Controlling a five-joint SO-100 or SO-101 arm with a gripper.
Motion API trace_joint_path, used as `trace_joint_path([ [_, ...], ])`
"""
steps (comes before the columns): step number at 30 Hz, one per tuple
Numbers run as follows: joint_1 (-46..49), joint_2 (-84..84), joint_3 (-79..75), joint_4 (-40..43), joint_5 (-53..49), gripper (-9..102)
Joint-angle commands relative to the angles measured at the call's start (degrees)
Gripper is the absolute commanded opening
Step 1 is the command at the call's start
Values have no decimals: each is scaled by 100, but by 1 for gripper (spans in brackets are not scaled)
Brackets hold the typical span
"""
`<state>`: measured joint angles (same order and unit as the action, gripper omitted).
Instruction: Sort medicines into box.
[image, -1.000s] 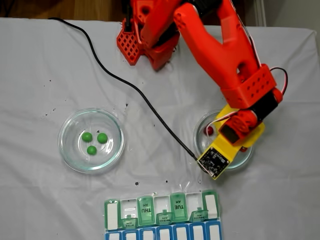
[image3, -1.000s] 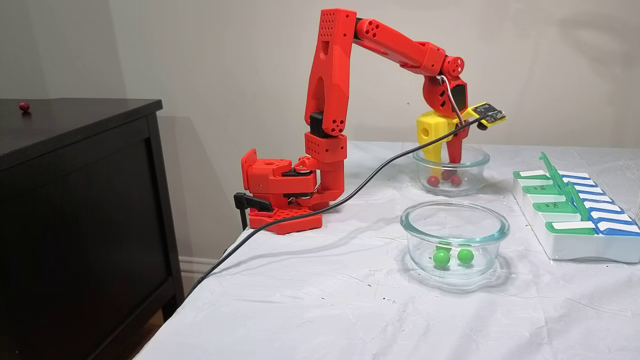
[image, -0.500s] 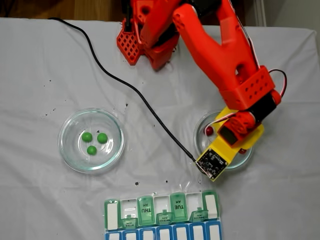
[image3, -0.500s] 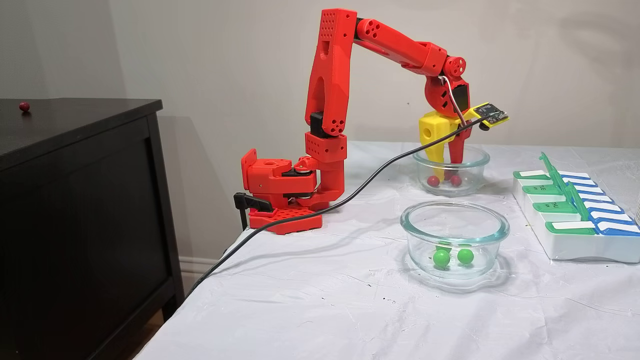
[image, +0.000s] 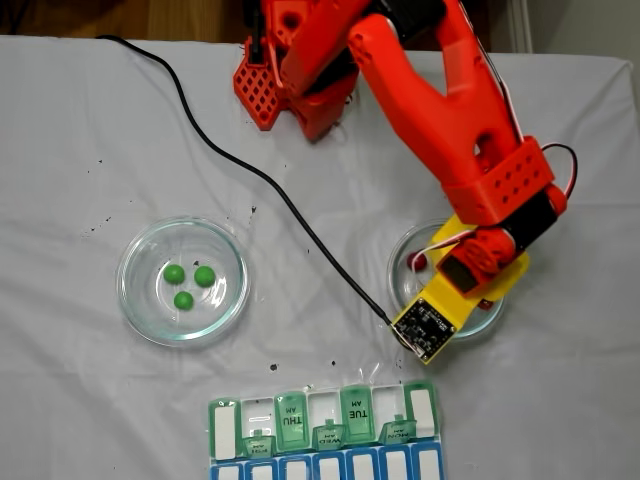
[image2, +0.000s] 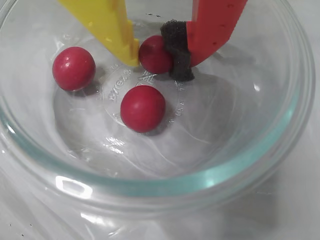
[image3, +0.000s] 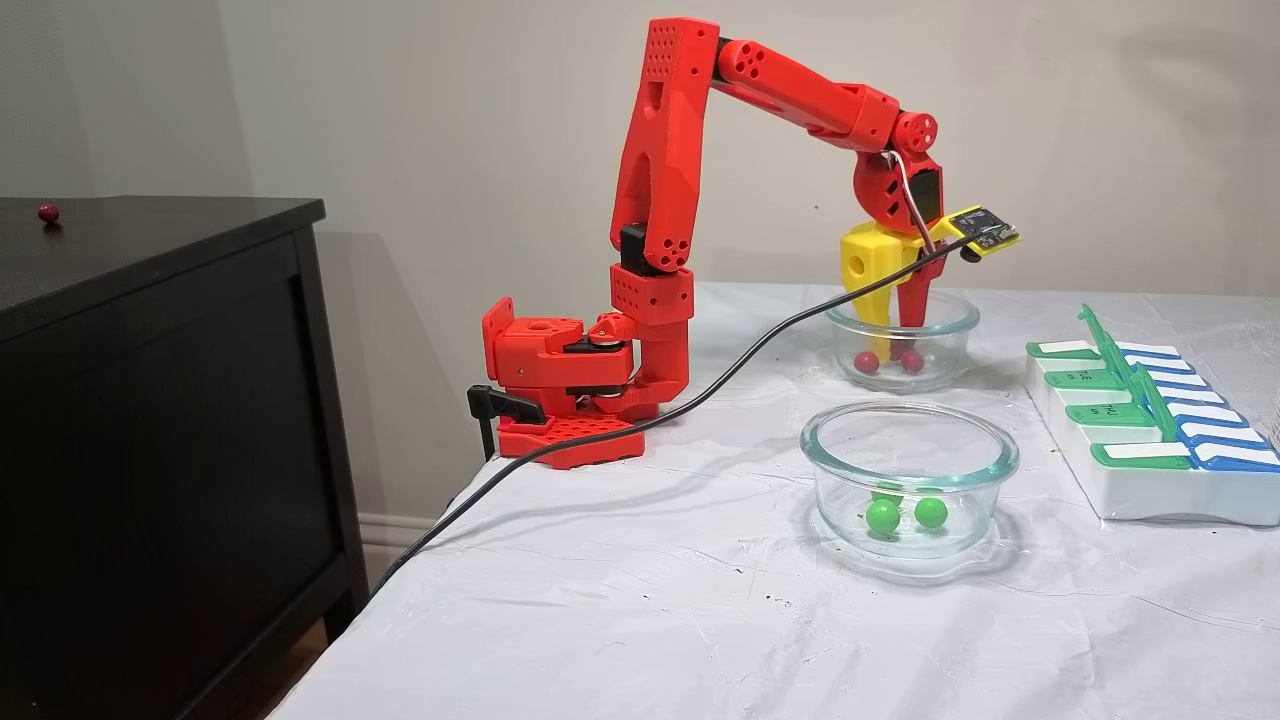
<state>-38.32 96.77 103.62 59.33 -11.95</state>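
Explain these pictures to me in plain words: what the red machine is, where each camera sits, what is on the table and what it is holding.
The red machine is a small robot arm bolted to a table edge. Its gripper has a yellow finger and a red finger.

One fixed view looks straight down at the table, another looks from the side, and the wrist view rides on the gripper.

On the white cloth stand two glass dishes. One dish holds three green pills. The other dish holds three red pills: the fingers are closed around one red pill, and two lie loose beside it. It is not lifted yet.

Near the table edge lies a pill box with green and blue lids, some green ones standing open.
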Motion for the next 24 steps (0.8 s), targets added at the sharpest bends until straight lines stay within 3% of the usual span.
trace_joint_path([
  [1, -176, 571, -149, 88, -9, 0],
  [13, 105, 1978, -229, 413, 633, 0],
  [24, 1723, 1310, -1608, 580, 809, 0],
])
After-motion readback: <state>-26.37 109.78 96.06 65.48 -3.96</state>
